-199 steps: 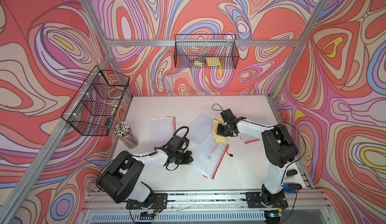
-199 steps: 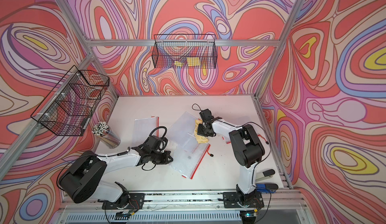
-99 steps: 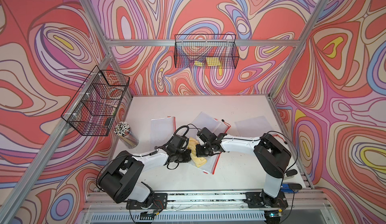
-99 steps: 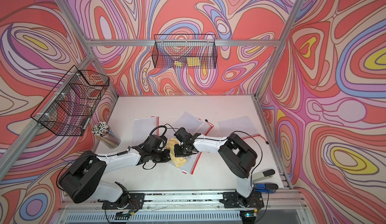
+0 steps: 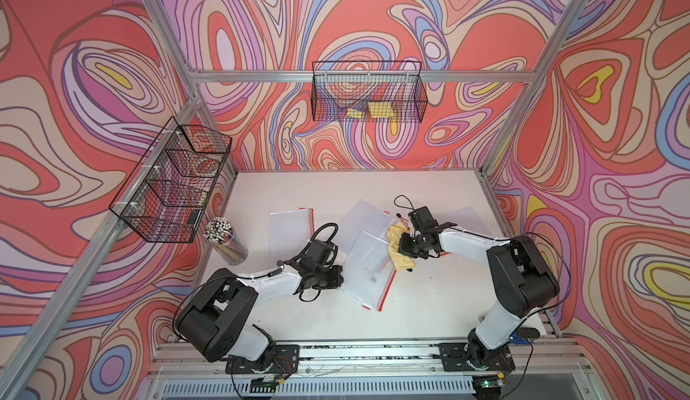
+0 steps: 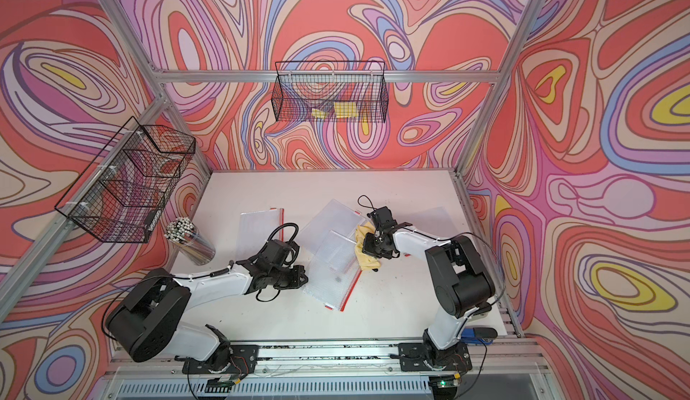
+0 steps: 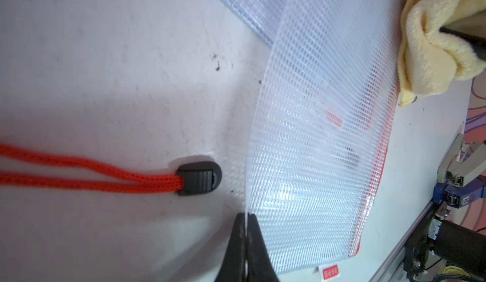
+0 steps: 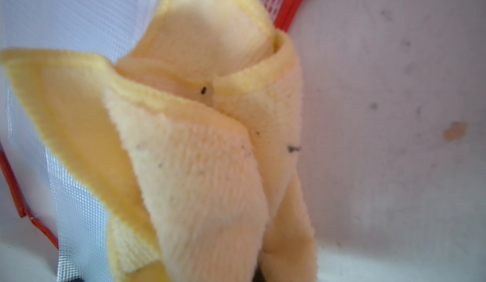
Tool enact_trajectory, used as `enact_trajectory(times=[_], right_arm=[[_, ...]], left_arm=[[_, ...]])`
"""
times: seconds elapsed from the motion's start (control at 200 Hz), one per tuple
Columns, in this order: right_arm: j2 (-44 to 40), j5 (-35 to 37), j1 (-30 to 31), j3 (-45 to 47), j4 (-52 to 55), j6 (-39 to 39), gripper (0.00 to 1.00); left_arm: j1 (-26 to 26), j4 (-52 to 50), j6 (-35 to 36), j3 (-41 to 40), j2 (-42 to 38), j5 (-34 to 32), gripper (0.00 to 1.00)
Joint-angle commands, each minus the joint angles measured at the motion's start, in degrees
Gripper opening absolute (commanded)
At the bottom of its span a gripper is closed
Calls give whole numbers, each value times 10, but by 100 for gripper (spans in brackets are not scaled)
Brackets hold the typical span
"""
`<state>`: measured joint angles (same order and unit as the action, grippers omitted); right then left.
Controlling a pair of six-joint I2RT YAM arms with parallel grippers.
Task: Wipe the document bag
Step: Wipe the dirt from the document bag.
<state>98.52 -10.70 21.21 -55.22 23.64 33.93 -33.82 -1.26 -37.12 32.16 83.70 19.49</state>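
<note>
A clear mesh document bag [image 5: 367, 271] [image 6: 334, 267] with a red zip edge lies mid-table on top of another bag. My left gripper [image 5: 338, 273] [image 7: 246, 220] is shut on its near-left edge, and the thin film shows pinched between the black fingers. The right gripper [image 5: 405, 247] [image 6: 369, 247] is shut on a crumpled yellow cloth [image 5: 397, 252] [image 8: 197, 149]. The cloth hangs over the bag's right, red-zip edge and touches the table. In the right wrist view the cloth hides the fingers.
More clear bags lie at the left [image 5: 291, 226], under the wiped one [image 5: 364, 217] and at the right [image 5: 463, 219]. A cup of pens [image 5: 224, 239] stands at the left edge. Wire baskets [image 5: 171, 181] [image 5: 367, 97] hang on the walls. A red cord with a black toggle [image 7: 200, 178] lies by the left gripper.
The right gripper swept the cloth left across the bag, up to the left gripper, then back to the bag's right edge. The left gripper kept its hold in place.
</note>
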Motion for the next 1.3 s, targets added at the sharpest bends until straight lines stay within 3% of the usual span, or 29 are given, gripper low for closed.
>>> enact_trajectory(times=[0.0,0.205,0.456,0.671,0.866,1.012,1.122,1.297], right_arm=[[-13,6,21,3,31,-10,0],[-4,63,194,-80,69,27,0],[86,129,302,-128,124,41,0],[87,213,292,-105,160,60,0],[57,212,176,-38,142,30,0],[55,246,129,-44,159,-5,0],[39,219,144,-72,158,-10,0],[33,158,254,-109,120,27,0]], left_arm=[[1,-26,-3,-2,-6,-18,0],[1,-24,-6,2,-2,-17,0],[1,-25,-4,12,10,-11,0],[1,-20,-4,15,19,-5,0],[0,-22,-2,15,18,-5,0],[1,-24,-2,12,13,-6,0],[1,-26,-2,12,11,-8,0],[1,-21,-6,13,15,-10,0]])
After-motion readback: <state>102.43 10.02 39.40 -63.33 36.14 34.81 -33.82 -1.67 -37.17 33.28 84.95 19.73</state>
